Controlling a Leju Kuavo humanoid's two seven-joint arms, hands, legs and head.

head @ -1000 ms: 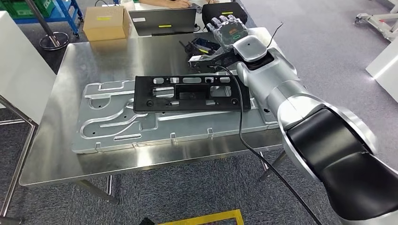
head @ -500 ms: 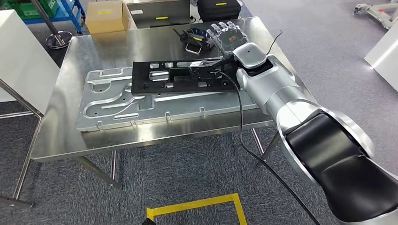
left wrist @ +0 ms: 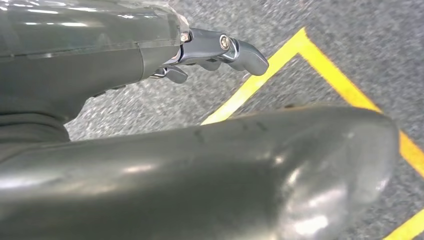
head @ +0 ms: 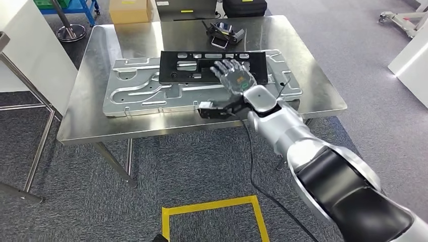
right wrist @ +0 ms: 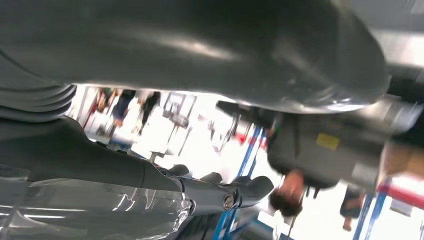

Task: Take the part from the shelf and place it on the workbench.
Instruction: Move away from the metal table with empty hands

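In the head view the steel workbench [head: 323, 96] fills the upper middle of the frame. A large pressed metal panel [head: 131, 93] lies flat on it, and the black plastic part [head: 174, 68], a long frame with cut-out openings, rests on top of that panel toward the bench's far side.

The right hand [head: 233, 78] sits at the centre of the frame, above the part's right portion, palm turned down and fingers spread apart; it holds nothing. Its silver arm runs down to the lower right corner. In the right wrist view the same hand's fingers [right wrist: 245, 189] reach out straight with nothing between them.

At the top of the frame, on the bench's far edge, lies a small cluster of dark gadgets [head: 222, 33]. A cardboard box [head: 130, 10] stands beyond the bench at upper left.

In the left wrist view the left hand [left wrist: 210, 50] hangs over grey carpet and yellow floor tape [left wrist: 280, 62], its fingers loosely extended and empty.
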